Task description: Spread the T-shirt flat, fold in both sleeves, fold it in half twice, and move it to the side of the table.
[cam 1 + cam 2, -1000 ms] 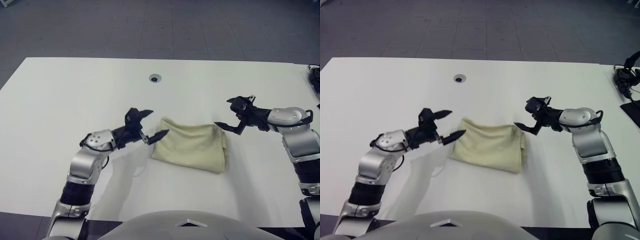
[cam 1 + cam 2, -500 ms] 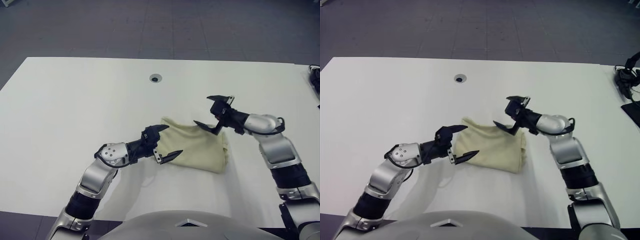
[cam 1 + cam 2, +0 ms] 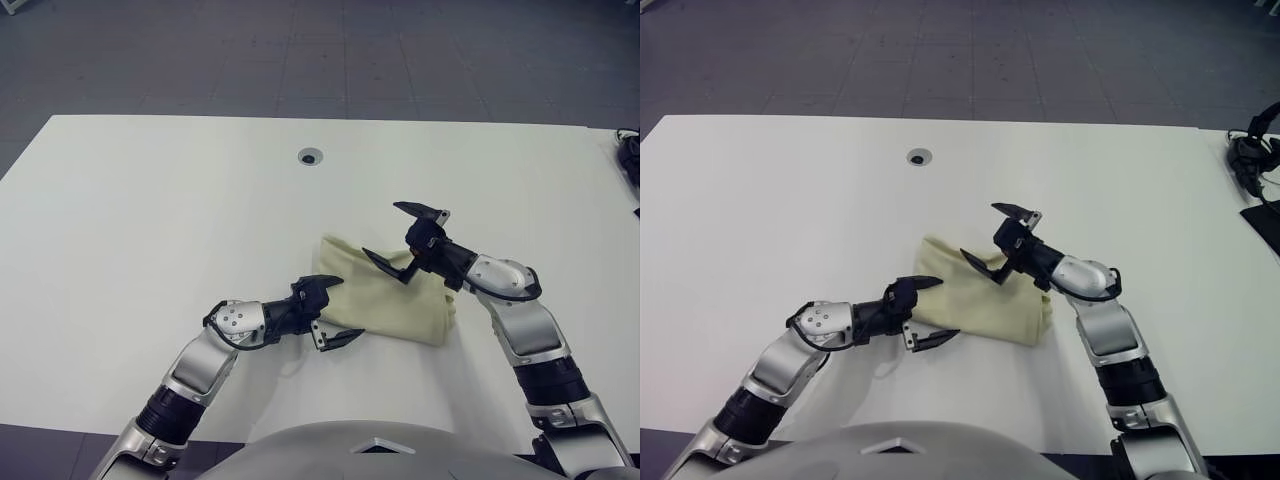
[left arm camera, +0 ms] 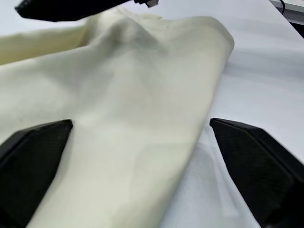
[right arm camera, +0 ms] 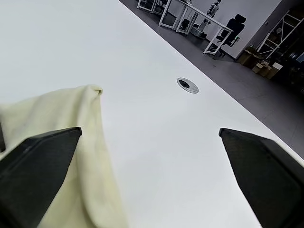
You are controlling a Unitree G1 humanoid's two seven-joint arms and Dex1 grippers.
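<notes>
A cream T-shirt [image 3: 395, 300], folded into a small rectangle, lies on the white table [image 3: 150, 220] near its front middle. My left gripper [image 3: 345, 308] is open at the shirt's near left corner, low over the table, its fingers straddling the cloth edge [image 4: 128, 95]. Above the shirt's far edge hangs my right gripper [image 3: 382, 230], also open, with nothing between its fingers. In the right wrist view the shirt's far corner [image 5: 71, 142] lies beneath that gripper [image 5: 150, 130].
A round cable hole [image 3: 310, 156] sits in the table behind the shirt. Black cables and gear [image 3: 1252, 150] lie at the table's far right edge. Wide bare tabletop stretches to the left and right of the shirt.
Both grippers have moved inward onto the shirt: the left slid right and nearer to its near left corner, the right swung left over its far edge. The shirt has stayed put.
</notes>
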